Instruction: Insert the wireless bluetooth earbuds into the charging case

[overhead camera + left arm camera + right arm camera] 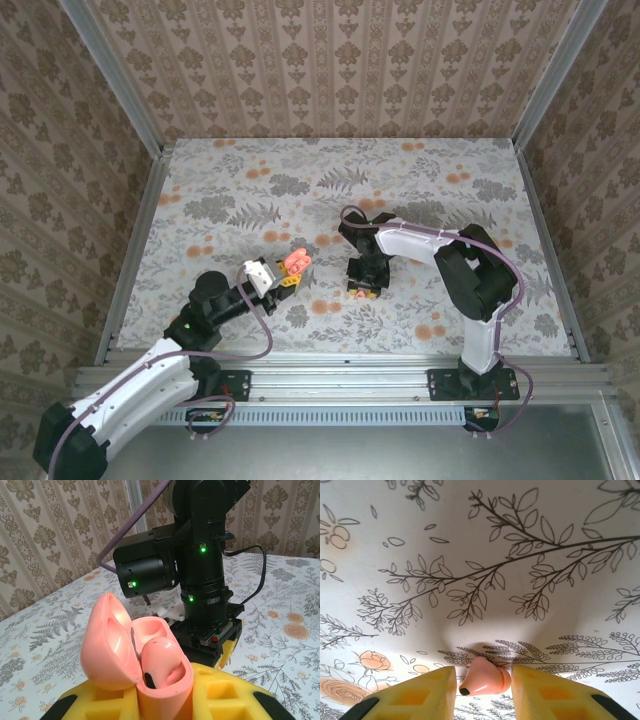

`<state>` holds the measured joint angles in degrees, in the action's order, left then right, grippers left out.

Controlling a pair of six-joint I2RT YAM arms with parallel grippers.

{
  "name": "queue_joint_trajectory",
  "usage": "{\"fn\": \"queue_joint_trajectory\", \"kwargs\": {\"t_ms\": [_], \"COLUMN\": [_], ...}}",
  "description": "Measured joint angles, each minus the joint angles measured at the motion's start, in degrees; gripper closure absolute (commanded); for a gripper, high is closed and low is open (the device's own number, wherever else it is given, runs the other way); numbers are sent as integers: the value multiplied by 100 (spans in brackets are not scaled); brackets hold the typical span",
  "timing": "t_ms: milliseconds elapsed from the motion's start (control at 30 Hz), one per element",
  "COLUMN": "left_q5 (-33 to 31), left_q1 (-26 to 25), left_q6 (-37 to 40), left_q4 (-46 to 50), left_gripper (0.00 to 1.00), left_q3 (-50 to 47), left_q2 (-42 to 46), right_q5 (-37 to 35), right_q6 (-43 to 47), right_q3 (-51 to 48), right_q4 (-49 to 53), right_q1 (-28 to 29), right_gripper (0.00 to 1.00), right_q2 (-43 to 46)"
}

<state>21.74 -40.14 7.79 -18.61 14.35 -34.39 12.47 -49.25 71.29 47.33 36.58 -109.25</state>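
Observation:
My left gripper is shut on a coral-pink charging case, held upright with its lid swung open to the left. One coral earbud sits in the case's near socket; the socket behind it is empty. In the top view the case is just left of table centre. My right gripper points down at the table, its yellow fingers on either side of a second coral earbud lying on the cloth. Thin slivers of gap show on both sides of the bud.
The floral tablecloth covers the table, with patterned walls and metal rails around it. The right arm's black wrist stands close behind the open case. In the top view the right gripper is a short way right of the case.

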Motion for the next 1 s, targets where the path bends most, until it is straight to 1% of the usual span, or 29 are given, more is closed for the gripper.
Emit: {"fn": "queue_joint_trajectory", "kwargs": {"t_ms": [333, 567, 833, 1000], "left_q5": [-20, -127, -382, -459], "left_q1": [0, 0, 0, 0], "left_q6": [0, -4, -24, -138], "left_q4": [0, -20, -26, -153], "left_gripper": [96, 96, 96, 96], "left_q3": [-13, -37, -50, -50], "left_q2": [-15, -127, -586, -999], "right_q5": [-9, -61, -195, -289], "right_q6": [-7, -24, -2, 221], "right_q3": [13, -199, -852, -1357], "right_q4": [-87, -417, -1290, -2114], "right_q1": [33, 111, 214, 295], "right_gripper": [69, 70, 70, 70], "right_q2": [70, 553, 1187, 1613]}}
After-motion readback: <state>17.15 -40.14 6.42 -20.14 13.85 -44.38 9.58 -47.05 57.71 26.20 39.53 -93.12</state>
